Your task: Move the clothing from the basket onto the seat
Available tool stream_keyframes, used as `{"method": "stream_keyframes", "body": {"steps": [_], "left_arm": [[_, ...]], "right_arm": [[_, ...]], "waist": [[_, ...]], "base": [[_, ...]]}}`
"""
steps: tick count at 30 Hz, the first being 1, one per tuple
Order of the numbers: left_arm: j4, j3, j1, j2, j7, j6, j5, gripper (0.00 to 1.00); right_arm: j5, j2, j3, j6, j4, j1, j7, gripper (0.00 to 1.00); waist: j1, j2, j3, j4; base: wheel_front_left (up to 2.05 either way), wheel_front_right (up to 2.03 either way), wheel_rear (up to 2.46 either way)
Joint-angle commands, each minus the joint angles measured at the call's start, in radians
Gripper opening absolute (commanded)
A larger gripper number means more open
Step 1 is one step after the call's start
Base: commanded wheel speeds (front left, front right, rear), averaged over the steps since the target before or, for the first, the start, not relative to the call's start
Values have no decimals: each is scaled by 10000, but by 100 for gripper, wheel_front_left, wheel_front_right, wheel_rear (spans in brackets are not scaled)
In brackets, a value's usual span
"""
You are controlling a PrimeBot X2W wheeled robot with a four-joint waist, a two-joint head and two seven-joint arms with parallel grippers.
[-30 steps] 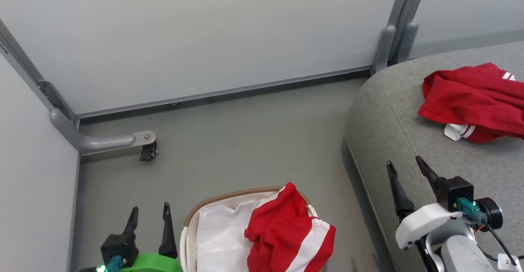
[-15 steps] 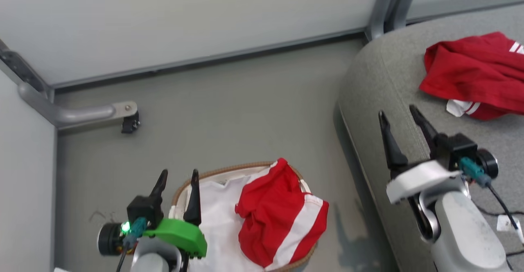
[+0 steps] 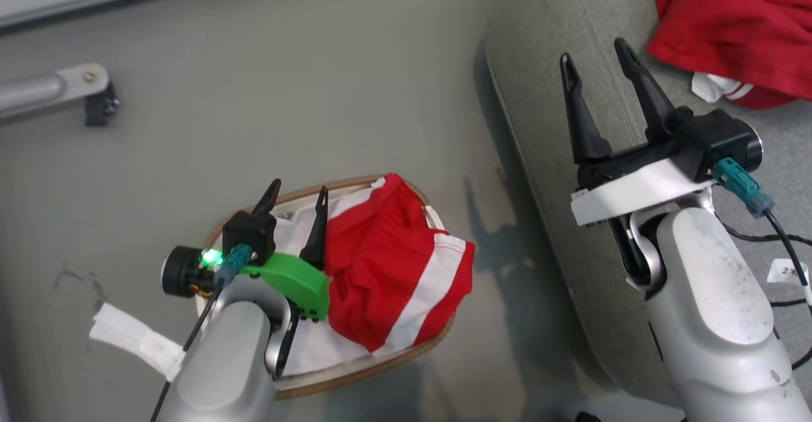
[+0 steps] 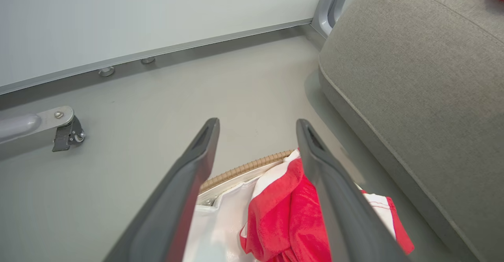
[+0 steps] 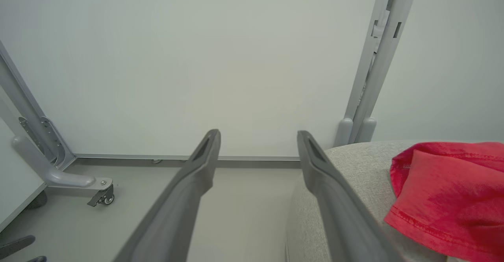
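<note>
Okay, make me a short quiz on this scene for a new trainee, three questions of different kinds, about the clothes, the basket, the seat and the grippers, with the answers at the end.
1. True or false: the seat has no clothing on it.
2. Pick one. The left gripper hovers above: A the seat, B the basket, C the right gripper.
3. Fill in: the right gripper's jaws stand ___.

Key
1. False: a red garment lies on the seat.
2. B.
3. Open, with nothing between them.
</note>
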Motion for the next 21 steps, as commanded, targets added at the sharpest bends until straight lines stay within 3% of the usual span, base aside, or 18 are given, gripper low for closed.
{"method": "stream_keyframes", "body": {"steps": [1, 11, 21], "left_arm": [[192, -30, -395, 72, 6, -73, 158, 100], [2290, -121, -1524, 161, 7, -350, 388, 100], [4387, -478, -2512, 354, 7, -503, 379, 100]], "right_arm": [[95, 39, 46, -14, -108, -227, -3, 100], [273, 108, 295, -14, -448, -770, -3, 100], [546, 110, 313, -14, -745, -968, -3, 100]], "waist": [[0, 0, 1303, -937], [0, 0, 2591, -1570], [0, 0, 3716, -1787]], "base": [[0, 0, 0], [0, 0, 0], [0, 0, 0]]}}
